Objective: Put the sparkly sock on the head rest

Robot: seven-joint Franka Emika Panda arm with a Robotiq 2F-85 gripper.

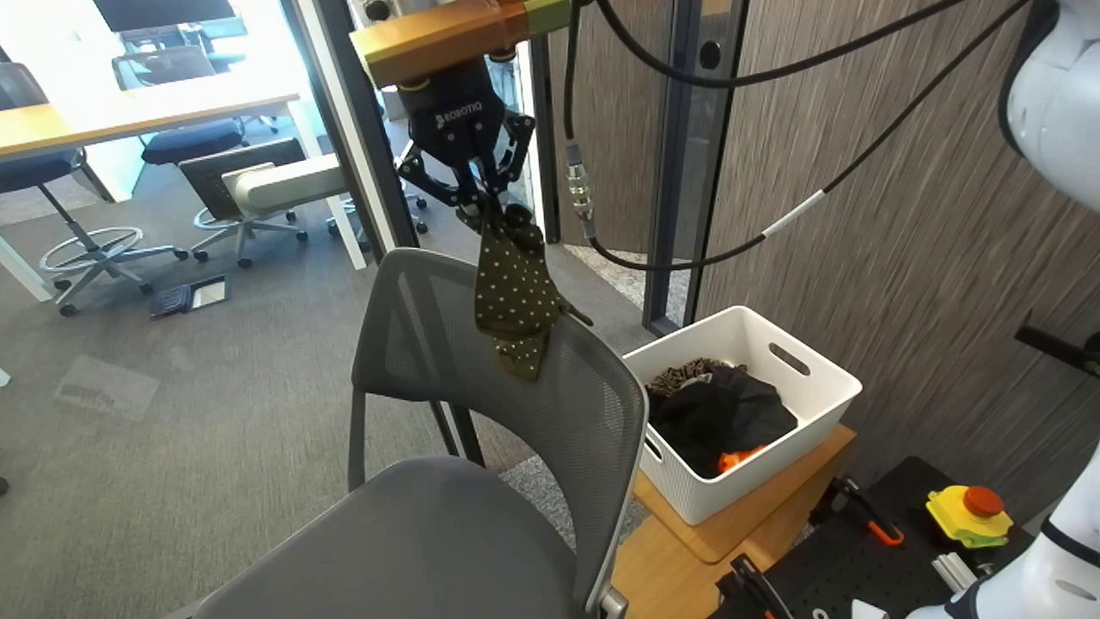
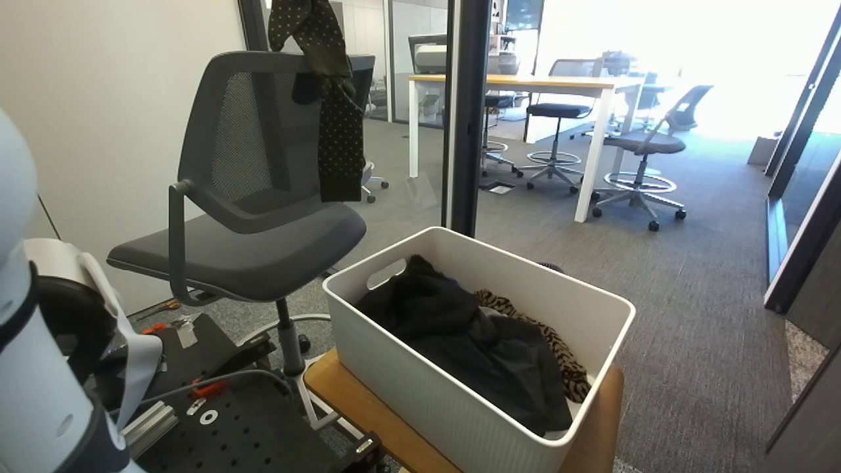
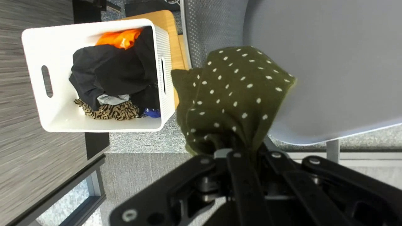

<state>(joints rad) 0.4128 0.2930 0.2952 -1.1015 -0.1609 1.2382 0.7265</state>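
Note:
The sparkly sock is limp, dark olive with pale speckles, and hangs from my gripper. The gripper's fingers are shut on its upper part, just above the head rest, the rounded top edge of the grey chair's back. In an exterior view one sock end hangs on the seat side; in an exterior view a longer end of the sock hangs behind the back, below the head rest. The gripper is out of that view. In the wrist view the sock bunches between the fingertips, hiding part of the chair.
A white basket with black clothes stands on a wooden stool behind the chair. The grey seat lies below the back. A dark door post stands near the gripper. A cable loops from the arm.

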